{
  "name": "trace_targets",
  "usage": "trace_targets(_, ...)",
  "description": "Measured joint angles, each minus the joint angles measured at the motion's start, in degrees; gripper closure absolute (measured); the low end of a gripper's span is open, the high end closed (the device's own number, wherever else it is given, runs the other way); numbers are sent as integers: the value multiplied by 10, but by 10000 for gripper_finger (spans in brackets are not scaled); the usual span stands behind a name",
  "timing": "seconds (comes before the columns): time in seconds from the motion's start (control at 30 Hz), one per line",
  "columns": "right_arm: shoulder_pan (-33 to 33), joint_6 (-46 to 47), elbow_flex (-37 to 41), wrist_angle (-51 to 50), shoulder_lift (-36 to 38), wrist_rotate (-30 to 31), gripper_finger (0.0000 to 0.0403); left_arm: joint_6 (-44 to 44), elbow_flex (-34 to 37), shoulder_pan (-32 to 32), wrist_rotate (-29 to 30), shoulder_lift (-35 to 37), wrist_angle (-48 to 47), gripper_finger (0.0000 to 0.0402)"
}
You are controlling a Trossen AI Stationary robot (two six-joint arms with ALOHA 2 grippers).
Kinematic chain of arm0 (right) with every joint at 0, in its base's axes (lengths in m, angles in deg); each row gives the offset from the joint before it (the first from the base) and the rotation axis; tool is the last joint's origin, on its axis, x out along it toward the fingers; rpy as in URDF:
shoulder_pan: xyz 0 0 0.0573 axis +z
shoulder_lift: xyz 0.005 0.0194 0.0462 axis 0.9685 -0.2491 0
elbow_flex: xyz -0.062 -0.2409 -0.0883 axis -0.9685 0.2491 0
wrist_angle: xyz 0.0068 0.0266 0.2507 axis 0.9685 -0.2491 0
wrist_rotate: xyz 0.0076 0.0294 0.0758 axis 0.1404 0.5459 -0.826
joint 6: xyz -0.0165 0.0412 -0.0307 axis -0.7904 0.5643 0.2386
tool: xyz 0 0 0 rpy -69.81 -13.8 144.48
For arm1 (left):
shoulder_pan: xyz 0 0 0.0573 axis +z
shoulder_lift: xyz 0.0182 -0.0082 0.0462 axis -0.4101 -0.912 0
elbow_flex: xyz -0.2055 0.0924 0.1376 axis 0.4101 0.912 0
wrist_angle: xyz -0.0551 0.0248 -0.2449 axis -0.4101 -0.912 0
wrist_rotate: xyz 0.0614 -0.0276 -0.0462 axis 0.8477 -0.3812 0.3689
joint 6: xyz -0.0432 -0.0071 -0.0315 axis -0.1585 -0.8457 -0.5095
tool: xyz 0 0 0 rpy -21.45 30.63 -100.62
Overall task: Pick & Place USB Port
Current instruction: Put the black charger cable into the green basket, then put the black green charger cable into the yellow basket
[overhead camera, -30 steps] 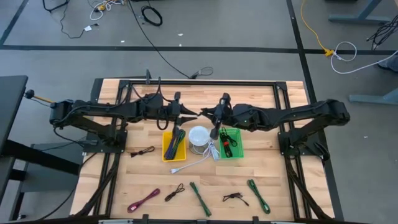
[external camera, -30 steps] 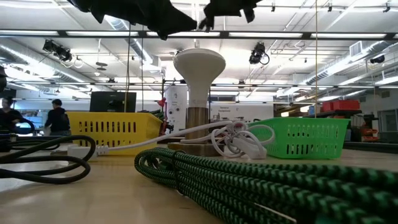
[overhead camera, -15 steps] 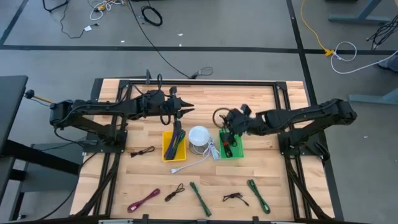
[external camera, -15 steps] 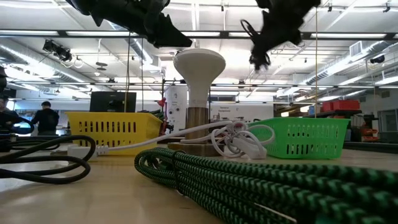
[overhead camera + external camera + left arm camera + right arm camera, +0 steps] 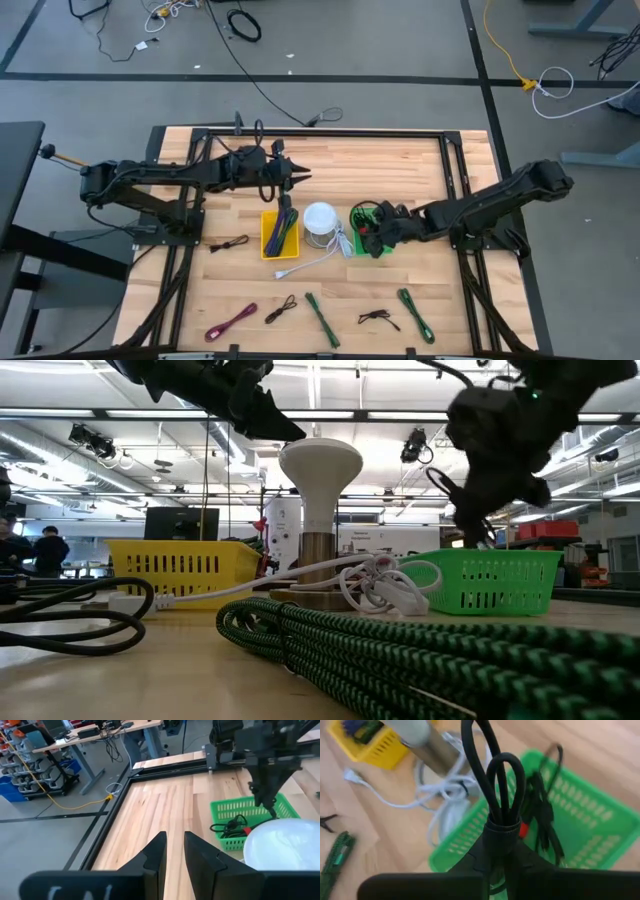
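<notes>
My right gripper hovers over the green basket, shut on a coiled black cable. In the right wrist view the cable's loops stand up past the fingers, with the basket behind. The low view shows the gripper above the basket, a cable loop hanging beside it. Another black cable with a red part lies in the basket. My left gripper waits in the air past the yellow basket, its fingers slightly apart and holding nothing. My right gripper pinches the black cable's banded bundle between its two fingers, where the loops are gathered. The loops stick out beyond the fingertips. The cable is lifted clear, above the green basket.
A white mushroom-shaped lamp stands between the two baskets, its white cord trailing toward the near edge. Green braided cables, small black cables and a pink one lie on the near half of the table.
My right gripper has drawn away from the left gripper at the table's middle, moving toward the near and right edges and down over the green basket, carrying the black cable with it. My left gripper has moved slightly toward the far edge.
</notes>
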Motion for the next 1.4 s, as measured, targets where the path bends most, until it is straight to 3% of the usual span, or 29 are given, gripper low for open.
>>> trace_targets(0.4, 6, 64, 74, 75, 0, -18, 380, 2, 0, 0, 0, 0, -2, 330)
trace_targets(0.7, 5, 41, 83, 83, 0, -7, 218, 2, 0, 0, 0, 0, -3, 331)
trace_targets(0.87, 5, 16, 83, 82, 1, 6, 167, 1, 0, 0, 0, 0, -3, 331)
trace_targets(1.0, 5, -22, 70, 83, 16, -1, 161, 0, 0, 0, 0, 0, -3, 330)
trace_targets(1.2, 5, -78, 27, 81, 40, -56, 178, 0, 0, 0, 0, 0, -5, 330)
trace_targets(1.4, 30, -31, 9, 79, 39, -146, 198, 2, 0, 1, 17, 0, -23, 330)
